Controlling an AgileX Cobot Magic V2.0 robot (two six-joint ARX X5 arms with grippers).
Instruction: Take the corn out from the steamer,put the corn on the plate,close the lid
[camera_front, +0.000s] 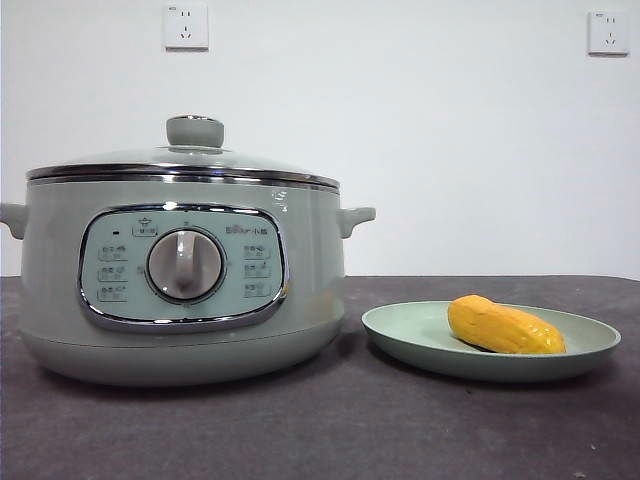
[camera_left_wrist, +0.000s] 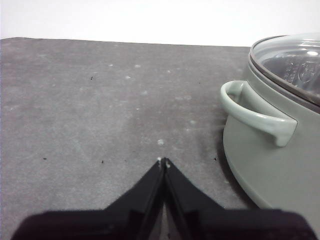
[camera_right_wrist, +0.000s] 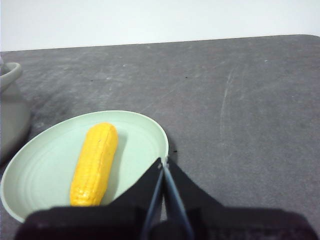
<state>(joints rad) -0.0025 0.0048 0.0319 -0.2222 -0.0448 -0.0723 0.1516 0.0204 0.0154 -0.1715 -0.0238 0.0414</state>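
The sage-green steamer (camera_front: 180, 280) stands at the left of the table with its glass lid (camera_front: 185, 160) resting on the rim. To its right, the yellow corn (camera_front: 504, 326) lies on the pale green plate (camera_front: 400, 335). Neither arm shows in the front view. My left gripper (camera_left_wrist: 163, 161) is shut and empty above the dark tabletop, beside the steamer's side handle (camera_left_wrist: 255, 114). My right gripper (camera_right_wrist: 163, 162) is shut and empty, hovering over the plate's rim (camera_right_wrist: 162, 137) next to the corn (camera_right_wrist: 95, 162).
The table is covered in a dark grey mat (camera_front: 320, 430). A white wall with two sockets (camera_front: 186, 26) stands behind it. The steamer's edge (camera_right_wrist: 10, 115) shows beside the plate in the right wrist view.
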